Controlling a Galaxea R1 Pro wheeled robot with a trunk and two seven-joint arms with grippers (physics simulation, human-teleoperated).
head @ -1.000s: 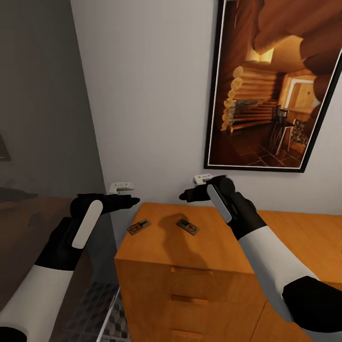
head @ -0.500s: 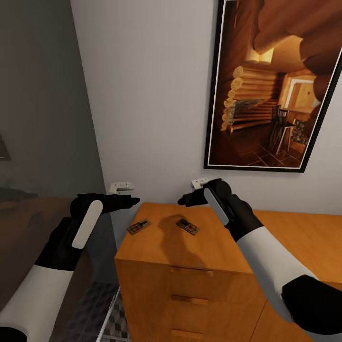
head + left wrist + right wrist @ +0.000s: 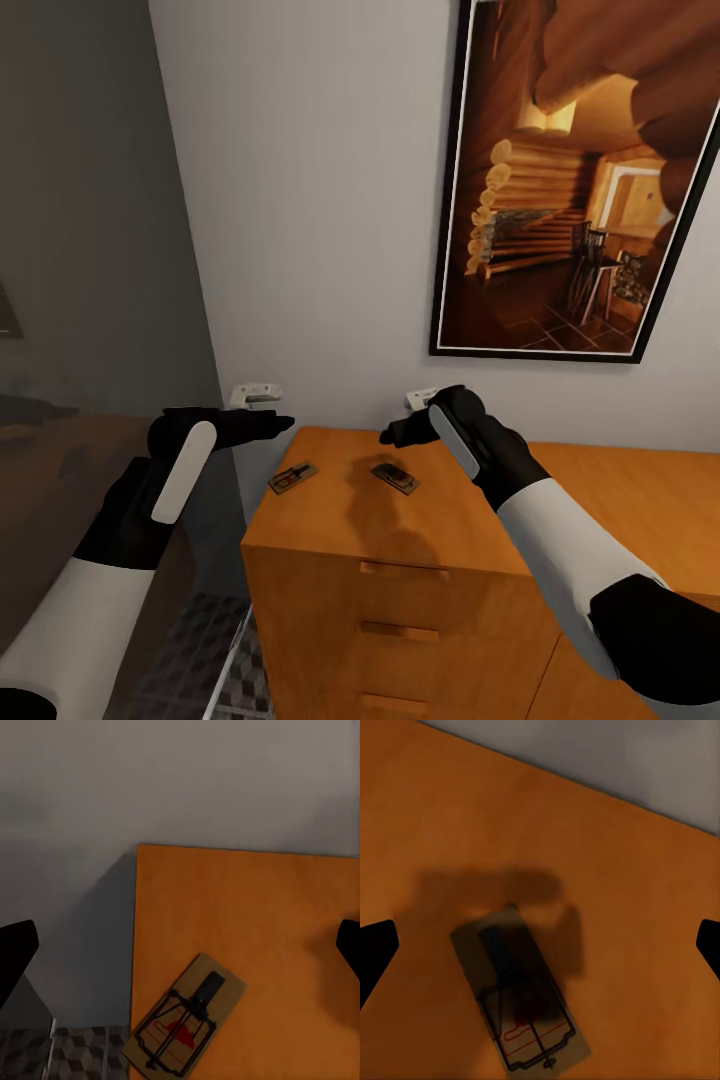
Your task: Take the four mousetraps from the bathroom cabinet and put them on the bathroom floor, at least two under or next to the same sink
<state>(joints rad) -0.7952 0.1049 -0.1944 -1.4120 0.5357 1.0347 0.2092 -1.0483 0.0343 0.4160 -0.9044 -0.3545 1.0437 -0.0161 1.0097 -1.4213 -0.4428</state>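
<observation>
The right gripper hangs over a mousetrap on the cabinet, fingers spread. Next it should go down and pinch it. Left fingers spread too.

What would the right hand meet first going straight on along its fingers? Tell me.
Probably the mousetrap lying on the cabinet top: the right hand hangs open above it, nothing between. Depth is unclear.

The orange-brown cabinet carries two mousetraps on its top — one by the edge, another further in.
</observation>
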